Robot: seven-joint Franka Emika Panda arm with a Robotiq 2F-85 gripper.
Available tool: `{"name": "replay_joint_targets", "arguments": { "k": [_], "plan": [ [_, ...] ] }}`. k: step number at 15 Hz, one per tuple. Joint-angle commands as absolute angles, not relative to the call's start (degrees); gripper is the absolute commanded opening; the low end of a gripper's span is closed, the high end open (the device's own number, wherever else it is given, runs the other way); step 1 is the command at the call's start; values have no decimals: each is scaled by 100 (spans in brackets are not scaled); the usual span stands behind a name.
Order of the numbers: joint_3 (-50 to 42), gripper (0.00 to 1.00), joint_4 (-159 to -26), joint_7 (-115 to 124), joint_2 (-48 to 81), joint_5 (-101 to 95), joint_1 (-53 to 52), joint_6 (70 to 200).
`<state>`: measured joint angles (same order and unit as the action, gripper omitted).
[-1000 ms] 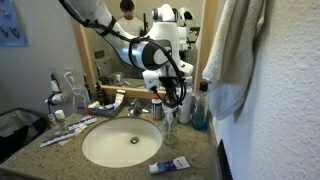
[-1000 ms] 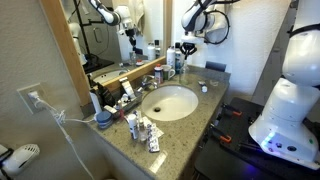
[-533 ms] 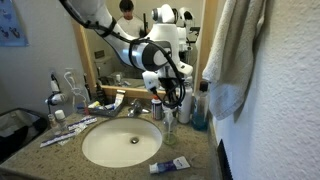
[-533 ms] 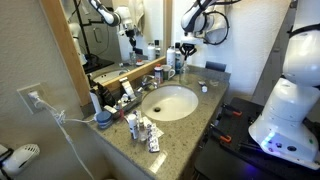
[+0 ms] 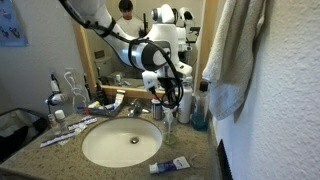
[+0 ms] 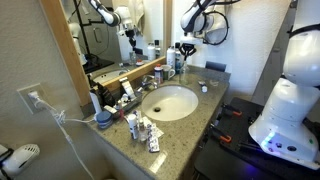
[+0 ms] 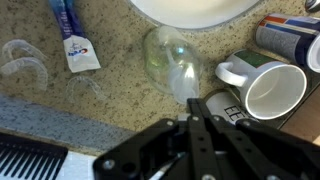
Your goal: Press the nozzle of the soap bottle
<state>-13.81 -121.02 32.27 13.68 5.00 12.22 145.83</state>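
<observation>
In the wrist view a clear soap bottle [image 7: 170,55] stands on the granite counter beside the sink, and its pale nozzle [image 7: 185,85] points toward my gripper. My gripper [image 7: 193,120] is shut and empty, its black fingertips just short of the nozzle's end and partly over a white labelled bottle [image 7: 228,108]. In both exterior views the gripper [image 5: 172,100] [image 6: 186,50] hangs over the crowded back corner of the counter, a little above the clear bottle [image 5: 168,125]. I cannot tell whether the fingertips touch the nozzle.
A white mug [image 7: 268,88] stands beside the white bottle. A toothpaste tube [image 7: 72,40] and clear plastic dental trays lie on the counter. The sink [image 5: 120,142], a blue bottle [image 5: 198,112] and a hanging towel [image 5: 232,55] are close by.
</observation>
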Motion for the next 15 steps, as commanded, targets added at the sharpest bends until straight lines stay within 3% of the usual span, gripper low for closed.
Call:
{"name": "replay_joint_targets", "arguments": {
  "k": [1,15],
  "plan": [
    [-1523,0,-12168,3579,1224,408,1032,14421],
    [-1660,0,-12363,4196,1090,64,906,14258]
  ]
}}
